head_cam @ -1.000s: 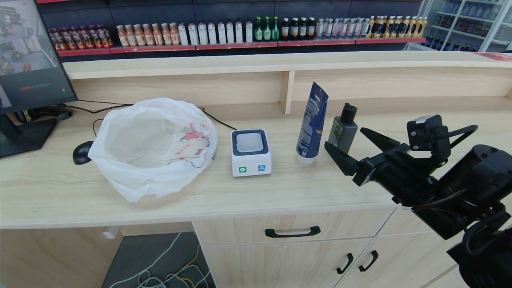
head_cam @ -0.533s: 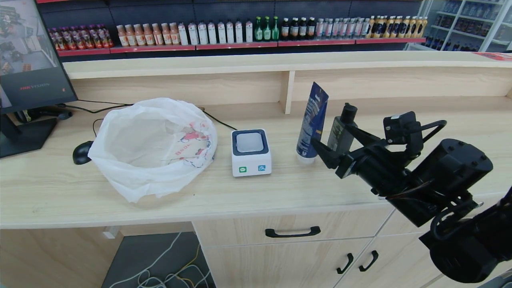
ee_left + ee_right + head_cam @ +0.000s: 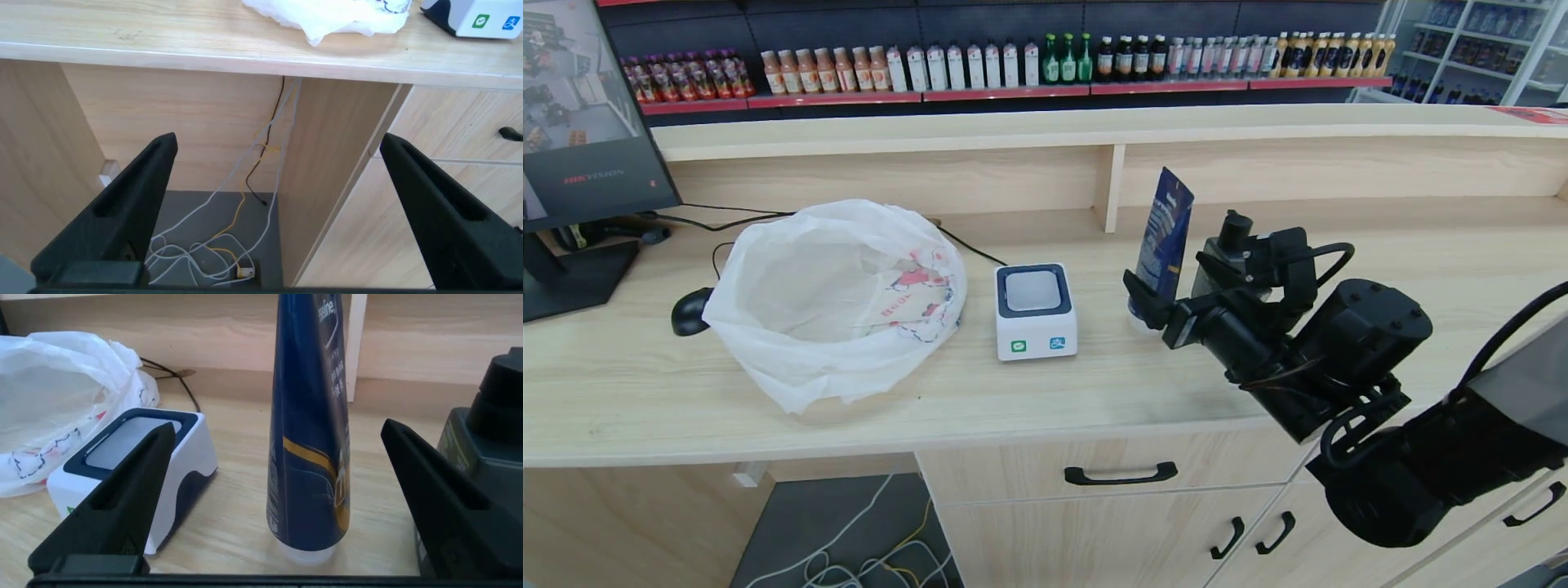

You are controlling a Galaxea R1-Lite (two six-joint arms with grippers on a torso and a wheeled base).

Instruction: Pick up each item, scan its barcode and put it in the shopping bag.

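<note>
On the head view, my right gripper (image 3: 1170, 276) is spread wide at the blue tube (image 3: 1165, 233). The tube stands upright on the counter (image 3: 1094, 384), just beside the grey bottle (image 3: 1225, 249). The scanner (image 3: 1035, 310) sits between these and the shopping bag (image 3: 833, 294). On the left wrist view, my left gripper (image 3: 278, 204) hangs released below the counter edge, facing loose cables (image 3: 245, 220). On the right wrist view, the tube stands between the spread fingers (image 3: 122, 498), touching neither.

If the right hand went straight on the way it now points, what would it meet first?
Most likely the upright blue tube, centred between the fingers of the open right hand; the dark bottle stands aside.
</note>
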